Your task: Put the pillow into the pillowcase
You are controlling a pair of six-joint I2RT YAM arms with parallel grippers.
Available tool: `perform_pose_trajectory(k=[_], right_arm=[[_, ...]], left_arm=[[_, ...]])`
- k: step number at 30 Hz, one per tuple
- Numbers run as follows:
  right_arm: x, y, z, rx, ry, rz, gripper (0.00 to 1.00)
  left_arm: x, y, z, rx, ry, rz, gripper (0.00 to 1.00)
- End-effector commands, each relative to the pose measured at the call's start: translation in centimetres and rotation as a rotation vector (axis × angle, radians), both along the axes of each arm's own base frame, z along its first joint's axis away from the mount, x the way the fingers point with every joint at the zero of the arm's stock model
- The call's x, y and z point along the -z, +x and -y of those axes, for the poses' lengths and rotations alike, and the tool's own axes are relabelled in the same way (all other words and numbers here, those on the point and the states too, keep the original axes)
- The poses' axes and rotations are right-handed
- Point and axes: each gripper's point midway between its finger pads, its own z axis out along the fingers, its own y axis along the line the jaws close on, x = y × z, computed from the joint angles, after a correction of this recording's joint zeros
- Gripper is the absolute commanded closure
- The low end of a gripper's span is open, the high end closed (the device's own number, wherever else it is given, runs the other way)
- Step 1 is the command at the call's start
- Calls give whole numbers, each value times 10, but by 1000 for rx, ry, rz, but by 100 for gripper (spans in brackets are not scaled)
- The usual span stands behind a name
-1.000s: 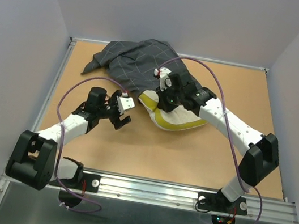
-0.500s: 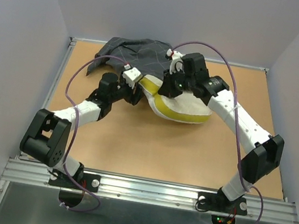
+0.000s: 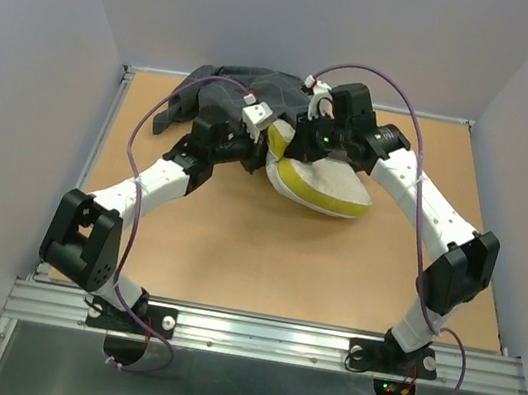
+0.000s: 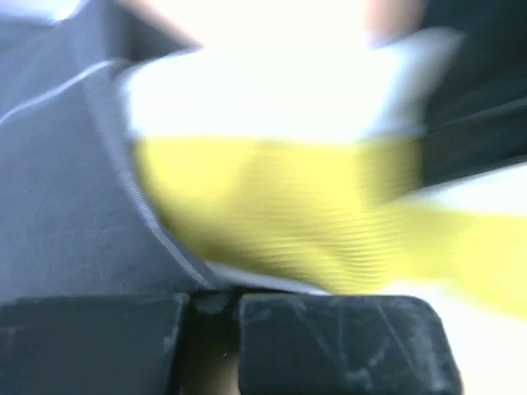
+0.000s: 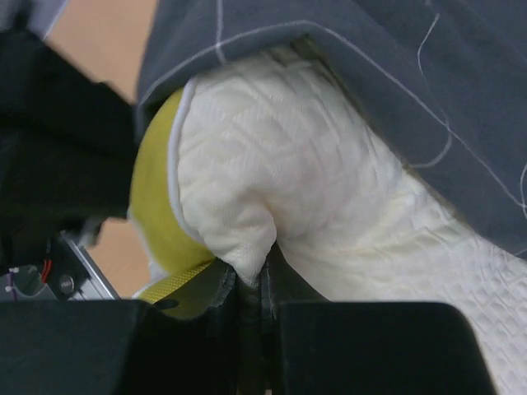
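The pillow [image 3: 327,183], white quilted with a yellow band, lies mid-table with its far end under the dark grey grid-lined pillowcase [image 3: 225,95]. My right gripper [image 3: 305,149] is at the pillow's far left corner. In the right wrist view it [image 5: 255,300] is shut on a pinch of the pillow's white cloth [image 5: 288,181], with the pillowcase [image 5: 395,74] draped over the top. My left gripper [image 3: 259,151] is just left of the pillow at the pillowcase's edge. In the blurred left wrist view its jaws [image 4: 212,303] are shut on the pillowcase's hem [image 4: 58,206], beside the yellow band [image 4: 280,206].
The brown tabletop [image 3: 264,258] is framed by a metal rail [image 3: 271,336] at the near edge and by grey walls on three sides. Purple cables [image 3: 366,73] loop above both arms. The left arm's dark body [image 5: 58,148] fills the left of the right wrist view.
The left arm swung from the open table up to the pillowcase's edge and its jaws went from open to shut. The right gripper carried the pillow farther back, towards the pillowcase.
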Motion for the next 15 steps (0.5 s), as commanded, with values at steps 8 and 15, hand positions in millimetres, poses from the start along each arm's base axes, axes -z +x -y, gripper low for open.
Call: perform_pose_trajectory(k=[8, 15], right_arm=[[64, 59, -6, 185, -34, 40, 100], [115, 88, 3, 399, -74, -43, 99]], left_arm=[[-70, -146, 24, 672, 119, 173, 100], [-35, -189, 4, 738, 216, 212, 100]])
